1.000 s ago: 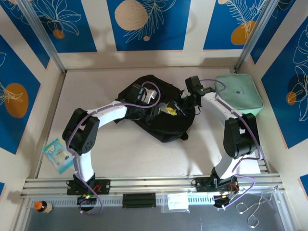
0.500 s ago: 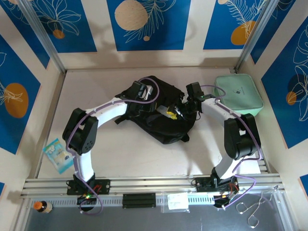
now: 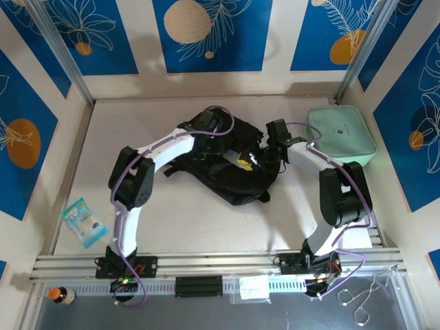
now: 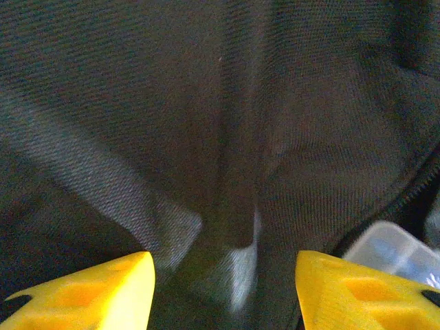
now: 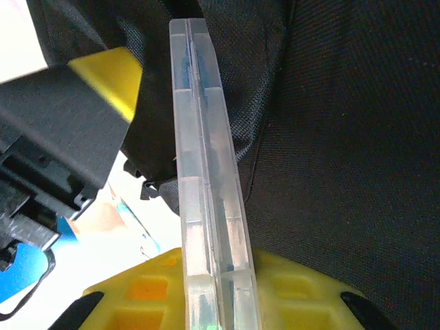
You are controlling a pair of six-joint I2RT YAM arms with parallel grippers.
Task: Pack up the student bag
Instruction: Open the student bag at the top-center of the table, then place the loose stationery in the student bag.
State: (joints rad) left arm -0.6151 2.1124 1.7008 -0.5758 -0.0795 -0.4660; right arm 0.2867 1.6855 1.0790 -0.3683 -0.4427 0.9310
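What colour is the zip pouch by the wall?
The zip pouch is mint green, clearest in the top view.

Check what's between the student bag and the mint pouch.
Top view: the white forearm of the right arm crosses the table between the student bag and the mint pouch.

The left gripper has opened wider and reached farther across the student bag, its elbow swinging inward.

Overhead view looking down from behind, both wrist views close against student bag
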